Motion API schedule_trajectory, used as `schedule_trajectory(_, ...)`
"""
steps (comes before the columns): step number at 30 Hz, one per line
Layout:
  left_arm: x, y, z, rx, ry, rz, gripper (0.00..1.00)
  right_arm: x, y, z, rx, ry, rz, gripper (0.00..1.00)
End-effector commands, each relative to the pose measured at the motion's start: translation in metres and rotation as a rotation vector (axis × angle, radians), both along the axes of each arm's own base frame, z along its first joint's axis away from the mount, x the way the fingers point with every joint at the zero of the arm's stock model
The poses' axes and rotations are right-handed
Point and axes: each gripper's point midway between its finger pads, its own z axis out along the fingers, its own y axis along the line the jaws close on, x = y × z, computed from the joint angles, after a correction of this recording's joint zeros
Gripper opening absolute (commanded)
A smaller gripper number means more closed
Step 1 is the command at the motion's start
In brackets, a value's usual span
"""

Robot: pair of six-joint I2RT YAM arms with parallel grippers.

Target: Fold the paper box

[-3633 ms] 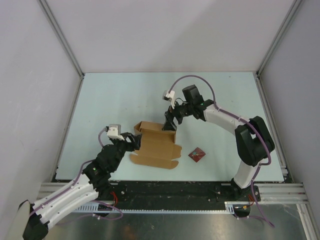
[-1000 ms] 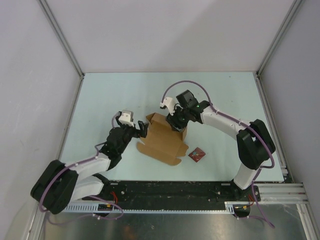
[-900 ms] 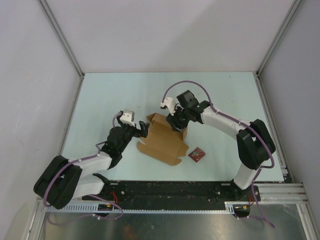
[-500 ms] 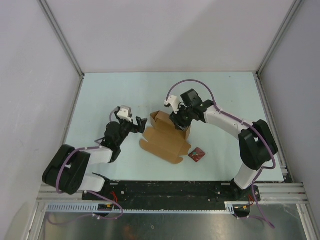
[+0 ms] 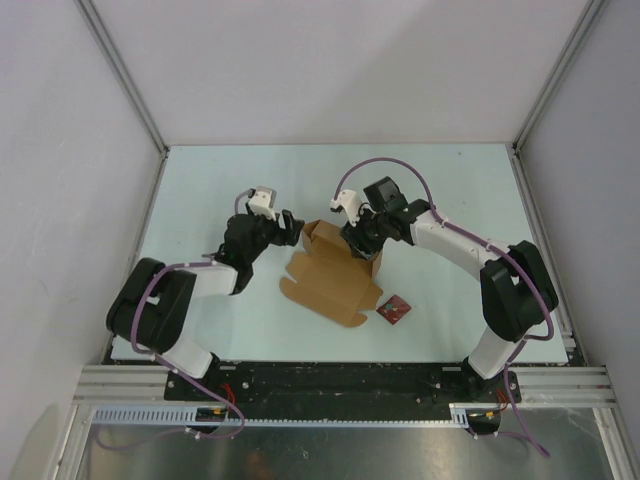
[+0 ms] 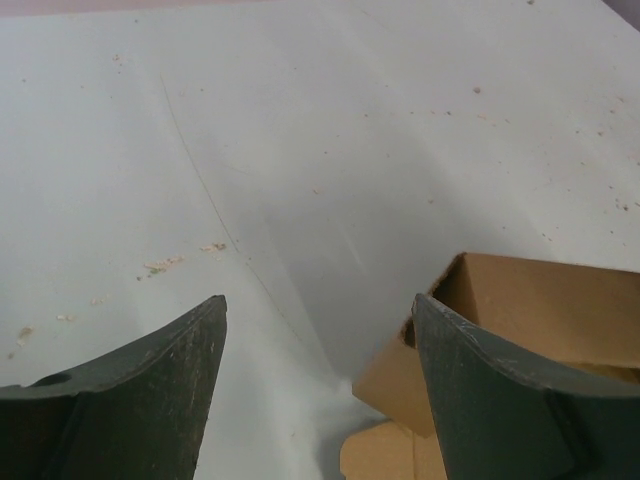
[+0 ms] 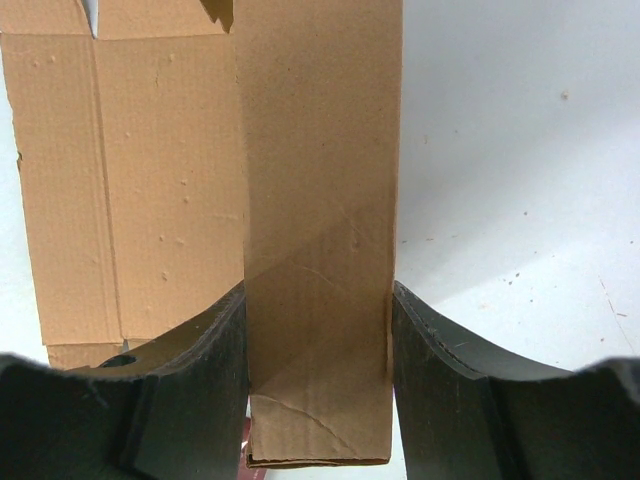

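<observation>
Since the first earlier frame, the left arm has swung away from the near edge. The left gripper (image 5: 291, 227) has left the paper box's (image 5: 328, 277) 9 o'clock edge and now stands off its 10 o'clock corner. The box has turned clockwise and shifted slightly towards 3 o'clock.

Findings, current state:

- The paper box lies near the centre of the table (image 5: 210, 180). Its base panel is flat, its near flaps are spread towards 6 o'clock, and its far walls are raised.
- Left gripper (image 6: 318, 312): fingers spread, nothing between them. In the wrist view, bare table and a little of the box show in the gap. The raised corner of the box (image 6: 520, 300) sits just beyond the right-hand finger; contact cannot be confirmed.
- Right gripper (image 5: 359, 243): at the box's 1 o'clock corner. The wrist view shows the right gripper (image 7: 318, 385) pinching an upright cardboard panel, with the box's (image 7: 130, 180) flat sheet at 9 o'clock of it.
- A small dark red square (image 5: 394, 309) lies on the table at 4 o'clock of the box, just beside it.
</observation>
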Motion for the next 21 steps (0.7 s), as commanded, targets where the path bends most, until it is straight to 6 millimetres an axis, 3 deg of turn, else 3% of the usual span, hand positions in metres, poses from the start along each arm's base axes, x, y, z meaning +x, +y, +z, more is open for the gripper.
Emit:
schedule_trajectory(1,0.022,0.004,0.002,-0.048,0.054,0.086,0.8,0.001,0.003,0.016,0.038,-0.036,0.011,0.51)
schedule_trajectory(6,0.036,0.01,-0.007,-0.107,0.114,0.188,0.78,0.0,0.004,0.016,0.042,-0.033,0.015,0.51)
schedule_trajectory(12,0.032,0.014,-0.007,-0.109,0.119,0.2,0.75,0.0,0.005,0.015,0.041,-0.029,0.019,0.51)
schedule_trajectory(18,0.006,-0.002,0.005,-0.143,0.12,0.042,0.91,0.002,0.002,0.009,0.03,-0.02,0.015,0.5)
schedule_trajectory(21,-0.002,-0.012,0.024,-0.091,0.039,-0.074,0.96,0.003,-0.002,0.007,0.02,-0.02,0.009,0.51)
